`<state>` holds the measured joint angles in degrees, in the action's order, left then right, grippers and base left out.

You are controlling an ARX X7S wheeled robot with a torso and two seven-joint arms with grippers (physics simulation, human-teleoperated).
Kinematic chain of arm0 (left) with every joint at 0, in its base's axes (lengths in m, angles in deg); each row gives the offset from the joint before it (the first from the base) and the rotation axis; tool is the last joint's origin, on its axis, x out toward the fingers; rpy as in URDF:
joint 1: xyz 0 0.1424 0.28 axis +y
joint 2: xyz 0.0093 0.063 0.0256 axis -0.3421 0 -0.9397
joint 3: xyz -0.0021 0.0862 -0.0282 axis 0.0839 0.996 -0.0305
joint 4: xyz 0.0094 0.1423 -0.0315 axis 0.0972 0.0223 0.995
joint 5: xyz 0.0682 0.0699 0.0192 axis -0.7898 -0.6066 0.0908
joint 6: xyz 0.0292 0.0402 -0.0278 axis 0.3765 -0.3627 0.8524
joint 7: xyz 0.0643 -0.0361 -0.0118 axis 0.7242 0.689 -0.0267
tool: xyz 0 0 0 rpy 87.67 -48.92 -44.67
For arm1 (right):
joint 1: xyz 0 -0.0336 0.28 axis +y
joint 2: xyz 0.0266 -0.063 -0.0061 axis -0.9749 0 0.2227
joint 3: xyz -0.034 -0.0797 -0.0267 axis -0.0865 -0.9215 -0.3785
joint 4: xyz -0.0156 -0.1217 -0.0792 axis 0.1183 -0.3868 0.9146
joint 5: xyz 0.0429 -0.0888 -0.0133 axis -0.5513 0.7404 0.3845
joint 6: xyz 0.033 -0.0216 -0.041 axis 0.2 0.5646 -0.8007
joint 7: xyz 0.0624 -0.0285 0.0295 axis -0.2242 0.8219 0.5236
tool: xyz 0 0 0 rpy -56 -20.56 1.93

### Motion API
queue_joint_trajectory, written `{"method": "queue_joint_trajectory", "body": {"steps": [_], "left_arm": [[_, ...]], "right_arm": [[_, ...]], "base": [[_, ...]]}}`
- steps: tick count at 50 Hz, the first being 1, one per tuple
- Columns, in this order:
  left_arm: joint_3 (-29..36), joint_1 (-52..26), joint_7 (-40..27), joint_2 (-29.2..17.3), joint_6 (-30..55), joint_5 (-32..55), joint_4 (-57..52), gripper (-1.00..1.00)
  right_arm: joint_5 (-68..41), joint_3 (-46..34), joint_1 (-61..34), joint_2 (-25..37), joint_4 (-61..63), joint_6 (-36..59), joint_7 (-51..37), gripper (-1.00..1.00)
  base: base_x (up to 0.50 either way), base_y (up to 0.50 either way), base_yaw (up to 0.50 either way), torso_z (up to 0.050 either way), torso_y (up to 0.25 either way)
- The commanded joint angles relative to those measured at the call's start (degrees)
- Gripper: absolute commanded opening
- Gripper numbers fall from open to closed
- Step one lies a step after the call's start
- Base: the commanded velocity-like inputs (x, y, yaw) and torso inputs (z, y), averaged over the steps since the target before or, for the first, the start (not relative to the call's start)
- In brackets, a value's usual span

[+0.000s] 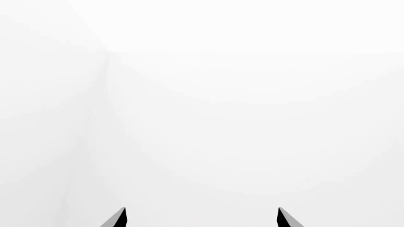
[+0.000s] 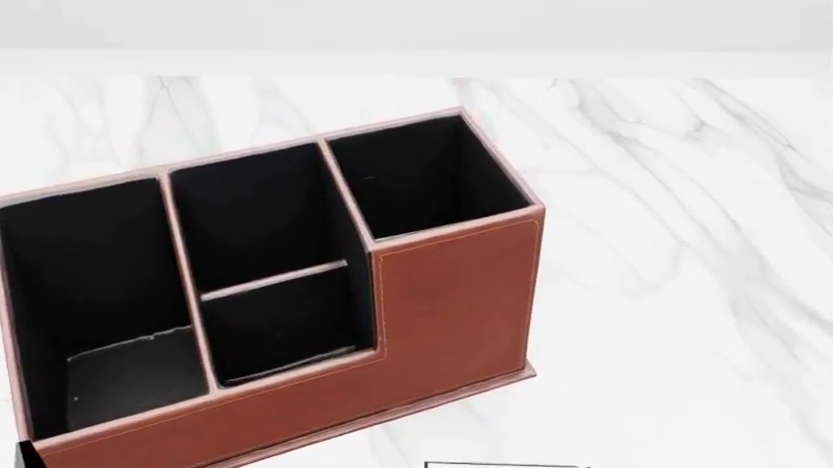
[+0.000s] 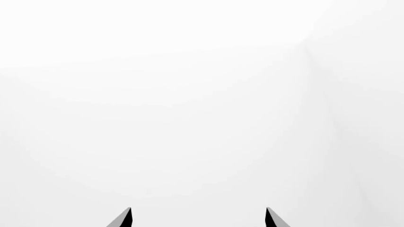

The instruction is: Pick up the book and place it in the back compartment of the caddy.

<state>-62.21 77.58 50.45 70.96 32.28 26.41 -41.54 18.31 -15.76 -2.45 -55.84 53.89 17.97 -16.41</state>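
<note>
A: Is it bright?
B: Very, and sharp. The white marble table (image 2: pixel 677 253) has almost no shadows.
A: Any dark spots?
B: Only inside the red-brown leather box (image 2: pixel 456 292). Both wrist pictures look washed-out white

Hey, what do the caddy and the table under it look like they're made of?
The caddy looks like red-brown leather or faux leather: matte outer walls, pale stitched rims, black lining inside. The table looks like polished white marble with grey veins, though it could be a printed surface.

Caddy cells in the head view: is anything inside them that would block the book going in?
Nothing visible does. Every cell of the caddy shows only black lining. At the bottom edge, a dark sliver, possibly the book, is barely visible. Neither gripper appears in the head view.
</note>
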Motion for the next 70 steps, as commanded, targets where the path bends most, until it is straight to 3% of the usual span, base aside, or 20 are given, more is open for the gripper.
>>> {"method": "queue_joint_trajectory", "body": {"steps": [1,70], "left_arm": [[0.21,-0.02,-0.35,-0.16,-0.07,-0.17,0.02,1.00],[1.59,-0.38,-1.94,-1.50,0.49,0.68,-0.23,1.00]], "right_arm": [[0.69,0.07,0.04,0.02,0.12,0.24,-0.59,1.00],[-1.40,-2.49,-0.47,1.98,-0.46,-1.08,-1.06,1.00]], "base": [[0.00,0.00,0.00,0.000,0.000],[0.01,0.03,0.00,0.000,0.000]]}}
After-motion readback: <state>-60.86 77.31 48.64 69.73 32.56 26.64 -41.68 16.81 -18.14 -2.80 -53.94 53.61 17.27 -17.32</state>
